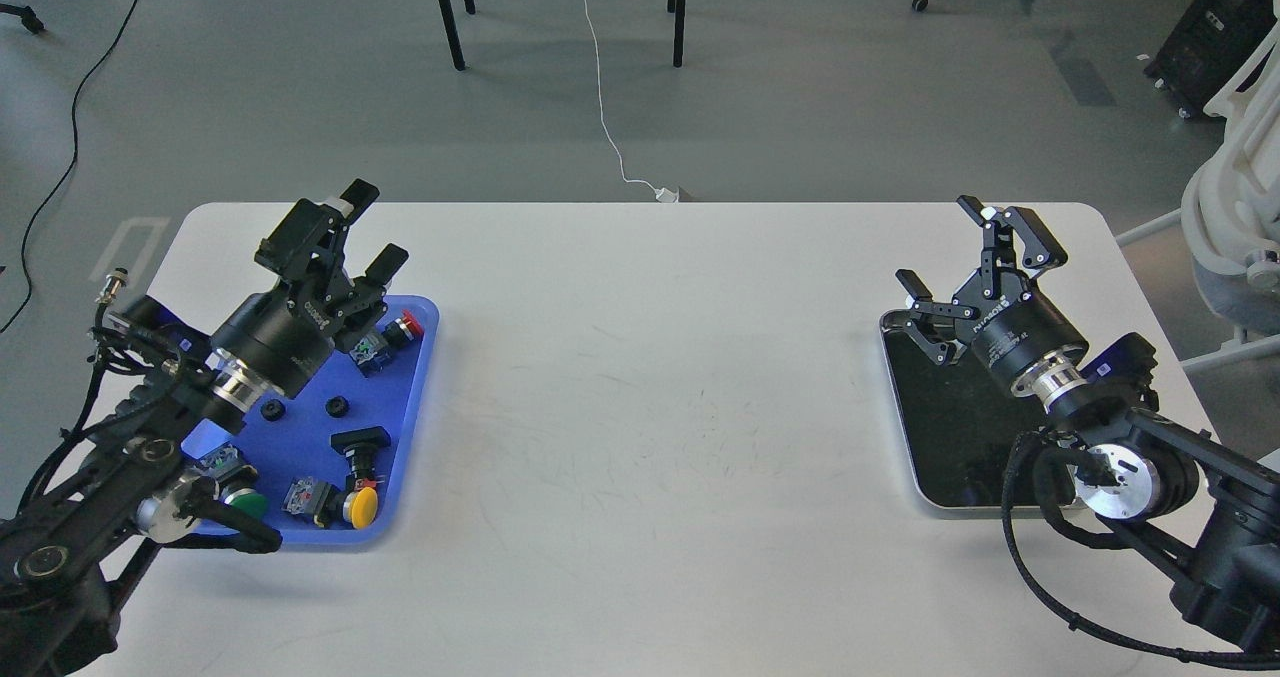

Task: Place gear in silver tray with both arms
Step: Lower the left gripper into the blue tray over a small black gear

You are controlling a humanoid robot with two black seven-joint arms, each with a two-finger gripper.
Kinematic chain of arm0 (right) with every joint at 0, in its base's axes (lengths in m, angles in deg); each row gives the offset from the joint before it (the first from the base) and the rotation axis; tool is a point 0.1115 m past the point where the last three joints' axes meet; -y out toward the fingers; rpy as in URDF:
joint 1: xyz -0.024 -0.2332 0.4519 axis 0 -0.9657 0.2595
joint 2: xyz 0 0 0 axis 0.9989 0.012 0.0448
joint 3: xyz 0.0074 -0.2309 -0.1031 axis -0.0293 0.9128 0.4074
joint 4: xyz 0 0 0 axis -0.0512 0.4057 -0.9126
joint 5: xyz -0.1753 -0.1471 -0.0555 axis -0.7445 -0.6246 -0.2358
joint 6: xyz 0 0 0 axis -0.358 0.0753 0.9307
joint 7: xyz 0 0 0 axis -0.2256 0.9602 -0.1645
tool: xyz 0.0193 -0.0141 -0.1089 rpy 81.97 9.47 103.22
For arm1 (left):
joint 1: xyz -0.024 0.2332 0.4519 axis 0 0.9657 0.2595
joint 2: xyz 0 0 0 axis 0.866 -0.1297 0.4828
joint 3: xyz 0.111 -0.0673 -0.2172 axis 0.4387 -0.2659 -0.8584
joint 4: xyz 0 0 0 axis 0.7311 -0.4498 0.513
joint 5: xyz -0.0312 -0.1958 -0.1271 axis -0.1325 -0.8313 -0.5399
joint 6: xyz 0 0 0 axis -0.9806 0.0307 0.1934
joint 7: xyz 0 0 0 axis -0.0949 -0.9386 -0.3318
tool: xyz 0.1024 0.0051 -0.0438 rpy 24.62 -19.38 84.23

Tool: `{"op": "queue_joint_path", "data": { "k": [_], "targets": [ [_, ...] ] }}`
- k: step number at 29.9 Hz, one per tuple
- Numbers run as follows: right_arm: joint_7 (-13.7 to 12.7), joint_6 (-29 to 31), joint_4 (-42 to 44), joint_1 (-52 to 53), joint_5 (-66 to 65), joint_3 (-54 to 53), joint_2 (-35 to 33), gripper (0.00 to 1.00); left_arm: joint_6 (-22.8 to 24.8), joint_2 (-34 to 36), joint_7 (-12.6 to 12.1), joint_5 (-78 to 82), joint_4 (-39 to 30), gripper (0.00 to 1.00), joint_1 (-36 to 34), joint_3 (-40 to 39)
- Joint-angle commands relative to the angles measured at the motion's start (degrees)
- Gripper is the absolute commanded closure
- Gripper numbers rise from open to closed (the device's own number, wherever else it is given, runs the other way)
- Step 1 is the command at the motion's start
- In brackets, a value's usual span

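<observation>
Two small black gears lie in the blue plastic tray (405, 397): one (338, 407) near its middle, the other (272, 410) just left of it. My left gripper (374, 227) is open and empty, held above the tray's far end, beyond the gears. The silver tray (950, 427), with a shiny rim and a black inside, lies at the right of the table. My right gripper (940, 247) is open and empty above that tray's far left corner. My right arm hides the tray's right part.
The blue tray also holds push buttons: a red one (403, 328), a black one (362, 442), a yellow one (361, 506) and a green one (246, 503). A white office chair (1235, 217) stands past the table's right edge.
</observation>
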Motion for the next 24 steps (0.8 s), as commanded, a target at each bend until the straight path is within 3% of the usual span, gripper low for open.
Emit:
{"op": "queue_joint_path", "data": {
  "k": [1,13,19,24],
  "targets": [
    [0.0,0.0,-0.1,0.0,0.0,0.0,0.0,0.01,0.8,7.2,0.0,12.3,-2.3,0.02,-1.5,4.8],
    [0.0,0.0,-0.1,-0.1,-0.1,0.0,-0.1,0.01,-0.2,28.0,0.0,54.1,-2.8,0.02,-13.0,21.4],
    [0.0,0.0,0.0,-0.1,-0.2,0.0,-0.1,0.01,-0.5,27.4,0.0,62.0,1.6,0.04,-18.6,27.2],
    [0.0,0.0,0.0,0.1,-0.3,0.0,0.0,0.01,-0.5,22.3,0.0,62.6,7.5,0.11,-19.4,30.9]
  ]
}}
